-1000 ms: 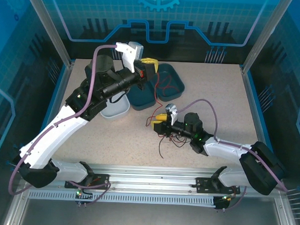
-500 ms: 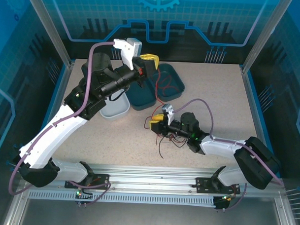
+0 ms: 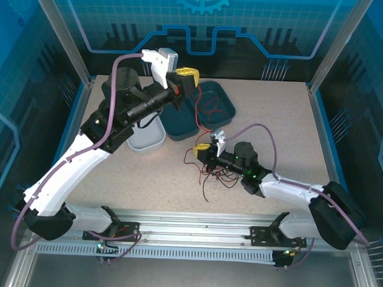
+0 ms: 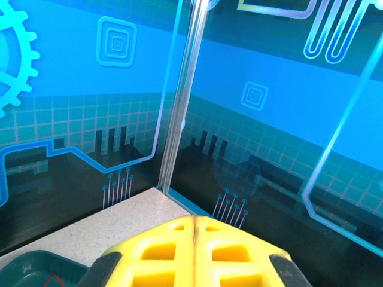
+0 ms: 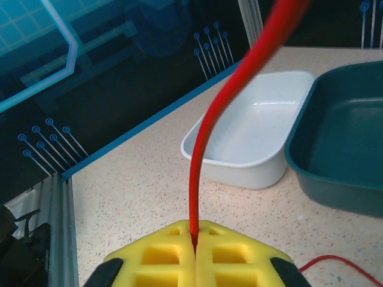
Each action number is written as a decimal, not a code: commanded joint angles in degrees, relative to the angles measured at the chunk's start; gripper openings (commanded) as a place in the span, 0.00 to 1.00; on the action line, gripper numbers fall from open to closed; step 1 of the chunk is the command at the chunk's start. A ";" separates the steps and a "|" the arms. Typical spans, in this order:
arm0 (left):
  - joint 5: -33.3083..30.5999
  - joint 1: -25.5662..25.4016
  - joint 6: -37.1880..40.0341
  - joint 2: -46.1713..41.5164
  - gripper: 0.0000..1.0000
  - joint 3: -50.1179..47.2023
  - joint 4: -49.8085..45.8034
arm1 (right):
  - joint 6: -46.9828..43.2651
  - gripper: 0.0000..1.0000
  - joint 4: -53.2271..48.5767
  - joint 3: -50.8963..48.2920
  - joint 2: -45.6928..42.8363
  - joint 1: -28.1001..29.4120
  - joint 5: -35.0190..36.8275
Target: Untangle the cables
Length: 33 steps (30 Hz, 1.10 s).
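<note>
The cables [image 3: 213, 175] lie as a loose tangle of red and dark wires on the speckled table, just in front of my right gripper [image 3: 201, 151]. In the right wrist view that gripper [image 5: 195, 228] is shut on a red cable [image 5: 206, 134], which rises from between the yellow fingertips and curves up to the right. A second red strand [image 5: 335, 263] lies on the table at the lower right. My left gripper [image 3: 192, 73] hangs high over the teal trays. Its yellow jaws [image 4: 194, 220] are pressed together with a red cable hanging from between them. More red cable [image 3: 210, 109] lies in the right teal tray.
A white tray [image 3: 147, 142] and two teal trays [image 3: 179, 129] [image 3: 227, 102] sit side by side at the back middle. The right wrist view has the white tray [image 5: 263, 156] and a teal tray [image 5: 335, 191] just ahead. Blue enclosure walls [image 4: 251, 95] ring the table.
The right gripper has closed on the red cable and shifted slightly. The left gripper has drifted a little up and to the left, still shut.
</note>
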 commanded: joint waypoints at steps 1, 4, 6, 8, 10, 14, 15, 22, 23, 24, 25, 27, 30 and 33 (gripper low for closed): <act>-1.03 1.75 -0.05 -0.70 0.00 -0.88 1.55 | -0.82 0.00 -7.40 1.88 -5.10 0.75 3.76; -0.42 3.11 -0.89 0.73 0.00 -1.34 1.27 | -0.27 0.00 -18.39 5.00 -8.75 0.72 8.05; -0.40 3.92 -1.56 2.18 0.00 -1.61 1.12 | 0.38 0.00 -26.36 8.03 -10.35 0.55 11.24; -0.56 4.78 -2.08 4.25 0.00 -1.75 0.83 | 0.74 0.00 -33.97 11.94 -10.86 0.02 13.48; -1.12 5.85 -2.82 7.07 0.00 -1.14 0.59 | 1.57 0.00 -41.01 16.35 -10.28 -1.38 14.45; -2.39 8.00 -4.67 15.19 0.00 3.55 -1.39 | 5.29 0.00 -52.69 25.45 -6.13 -8.01 11.37; -2.91 8.30 -4.96 16.98 0.00 4.95 -2.04 | 6.08 0.00 -53.93 26.79 -5.07 -9.72 9.11; -5.41 13.31 -9.51 30.33 0.00 15.55 -4.01 | 5.33 0.00 -62.64 34.57 2.26 -16.85 3.75; -5.39 13.92 -9.53 32.41 0.00 18.31 -4.85 | 4.64 0.00 -62.94 34.94 2.90 -17.44 2.95; -5.70 14.29 -9.35 34.25 0.00 20.63 -5.65 | 4.31 0.00 -63.60 35.37 3.63 -18.02 2.02; -6.05 14.68 -9.21 36.48 0.00 23.34 -6.59 | 3.99 0.00 -64.59 36.17 4.50 -18.75 1.07; -7.31 15.70 -9.56 40.89 0.00 28.98 -8.56 | 3.02 0.00 -66.37 37.78 6.18 -19.25 -0.15; -7.49 17.10 -10.53 48.44 0.00 39.23 -13.62 | 2.42 0.00 -67.44 38.90 7.38 -19.33 -0.66; -6.56 17.30 -9.58 54.02 0.00 46.63 -17.00 | 2.46 0.00 -66.65 40.78 8.98 -19.94 -1.11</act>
